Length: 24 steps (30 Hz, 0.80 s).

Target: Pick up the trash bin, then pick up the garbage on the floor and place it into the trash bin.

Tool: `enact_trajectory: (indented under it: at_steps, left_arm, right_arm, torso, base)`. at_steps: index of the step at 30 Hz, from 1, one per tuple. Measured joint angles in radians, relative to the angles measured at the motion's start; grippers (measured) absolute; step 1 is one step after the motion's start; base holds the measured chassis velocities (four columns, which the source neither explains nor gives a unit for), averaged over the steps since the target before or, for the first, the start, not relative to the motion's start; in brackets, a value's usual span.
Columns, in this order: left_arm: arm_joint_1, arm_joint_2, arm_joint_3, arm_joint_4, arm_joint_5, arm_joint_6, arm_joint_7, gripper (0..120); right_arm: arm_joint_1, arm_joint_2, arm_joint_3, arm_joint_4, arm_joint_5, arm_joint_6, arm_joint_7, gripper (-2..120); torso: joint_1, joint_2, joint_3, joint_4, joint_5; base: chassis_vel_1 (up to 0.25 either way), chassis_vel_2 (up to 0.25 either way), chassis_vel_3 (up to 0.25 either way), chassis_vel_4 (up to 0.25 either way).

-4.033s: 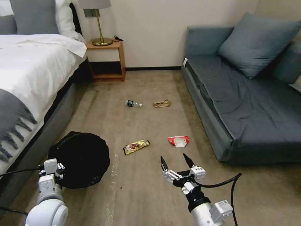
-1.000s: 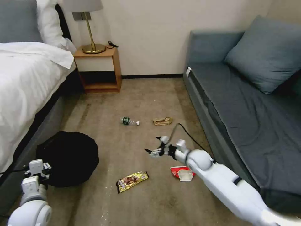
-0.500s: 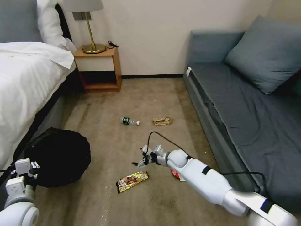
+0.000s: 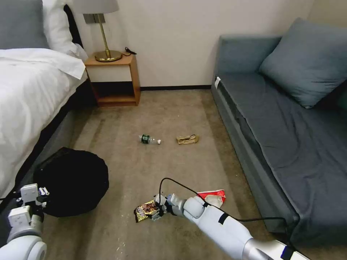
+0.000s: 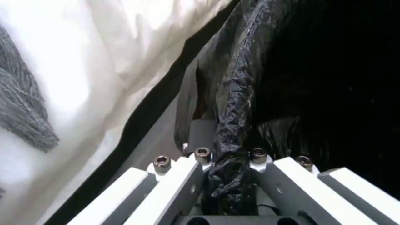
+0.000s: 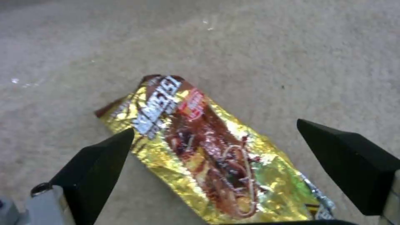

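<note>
The trash bin (image 4: 72,182), round and black with a crinkly bag lining, sits on the carpet beside the bed. My left gripper (image 4: 38,193) is shut on its bag rim (image 5: 229,125), which is pinched between the fingers in the left wrist view. Low over the gold-brown snack wrapper (image 4: 144,210) my right gripper (image 4: 157,211) stands open. Its black fingers straddle the wrapper (image 6: 208,150) without closing on it. A red-and-white wrapper (image 4: 214,196) lies just right of that arm. Farther off are a small bottle (image 4: 149,139) and a tan paper wrapper (image 4: 187,139).
The bed (image 4: 29,94) runs along the left, its white sheet (image 5: 104,62) close to the bin. A wooden nightstand (image 4: 114,77) with a lamp stands against the back wall. A grey-blue sofa (image 4: 289,137) lines the right. Open carpet lies between them.
My right arm has reached down to the gold wrapper. The bin has shifted slightly with my left gripper.
</note>
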Motion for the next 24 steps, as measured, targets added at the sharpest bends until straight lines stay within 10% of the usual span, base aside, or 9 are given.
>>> enact_trajectory:
  at_steps: [17, 24]
  left_arm:
    - [0.019, -0.030, -0.012, -0.001, 0.014, -0.042, 0.023, 2]
    - [0.015, -0.023, -0.014, 0.002, 0.013, -0.040, 0.023, 2]
  right_arm:
    - [0.032, 0.034, 0.028, -0.115, -0.066, 0.056, -0.018, 98]
    - [0.037, 0.040, 0.048, -0.165, -0.102, 0.067, -0.049, 73]
  torso:
    - [0.000, 0.000, 0.000, 0.0001, -0.0001]
    - [0.000, 0.000, 0.000, 0.0000, 0.0000]
  base:
    - [0.000, 0.000, 0.000, 0.000]
    - [0.000, 0.000, 0.000, 0.000]
